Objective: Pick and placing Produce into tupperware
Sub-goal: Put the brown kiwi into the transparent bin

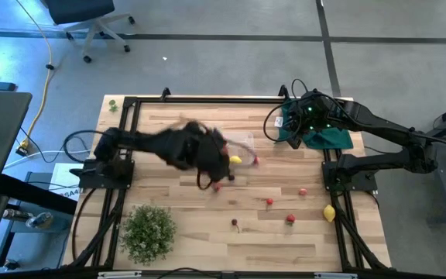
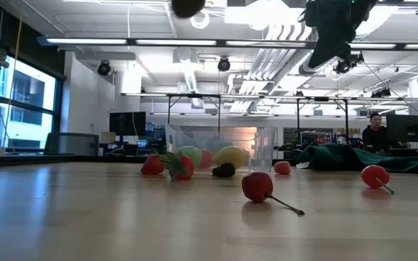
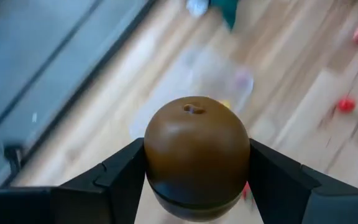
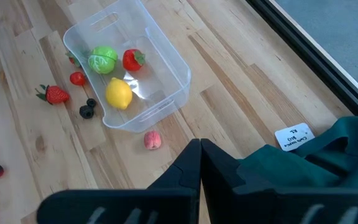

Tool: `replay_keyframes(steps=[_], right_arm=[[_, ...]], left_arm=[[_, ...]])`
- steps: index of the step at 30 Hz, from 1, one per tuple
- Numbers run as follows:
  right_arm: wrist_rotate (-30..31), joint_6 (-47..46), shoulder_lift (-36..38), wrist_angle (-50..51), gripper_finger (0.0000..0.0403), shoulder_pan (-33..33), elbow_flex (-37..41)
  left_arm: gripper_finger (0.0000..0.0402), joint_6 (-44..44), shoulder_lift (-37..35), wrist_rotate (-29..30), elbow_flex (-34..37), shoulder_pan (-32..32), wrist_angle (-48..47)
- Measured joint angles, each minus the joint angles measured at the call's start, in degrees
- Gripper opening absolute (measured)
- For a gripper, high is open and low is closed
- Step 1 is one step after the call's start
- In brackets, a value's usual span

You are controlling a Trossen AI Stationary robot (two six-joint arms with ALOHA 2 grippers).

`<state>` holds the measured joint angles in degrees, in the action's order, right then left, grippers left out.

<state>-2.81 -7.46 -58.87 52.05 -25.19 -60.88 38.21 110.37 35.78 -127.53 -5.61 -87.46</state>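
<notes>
A: What's nearest on the plank tabletop?
B: A glossy red cherry; behind it, the clear tub.
A: Hands?
B: Left hand grasps a smooth brown kiwi above the tub; right hand clenched over green cloth.

The left tool occupies the air above the tupperware, a brown kiwi wedged between its fingers. Inside the tub, a green ball, lemon and red fruit leave bare floor toward one end. Loose red fruits dot the open surface in front. A bushy plant blocks the front left corner; a green cloth and the shut right tool block the rear right.
</notes>
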Motion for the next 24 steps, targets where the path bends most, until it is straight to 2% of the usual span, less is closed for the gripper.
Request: replay_keyframes(steps=[5, 8, 12, 18, 24], right_arm=[[-0.01, 0.0, 0.02, -0.02, 0.0, -0.01, -0.01], [0.0, 0.0, 0.0, -0.02, 0.0, -0.01, -0.01], [0.0, 0.0, 0.01, -0.01, 0.0, -0.02, 0.02], [0.0, 0.0, -0.02, 0.02, 0.0, -0.01, -0.01], [0.38, 0.02, -0.01, 0.43, 0.0, -0.04, 0.02]], left_arm=[[0.0235, -11.89, 0.15, -1.47, -4.31, 4.74, 6.44], [0.0235, -16.69, 0.52, -7.77, -3.49, 8.21, 8.36], [0.0235, -20.07, 4.43, -15.95, -0.74, 12.1, 8.19], [0.0235, -25.96, 12.4, -24.31, 4.05, 16.23, 16.15], [0.0234, -29.12, 18.84, -31.5, 6.33, 19.05, 19.09]])
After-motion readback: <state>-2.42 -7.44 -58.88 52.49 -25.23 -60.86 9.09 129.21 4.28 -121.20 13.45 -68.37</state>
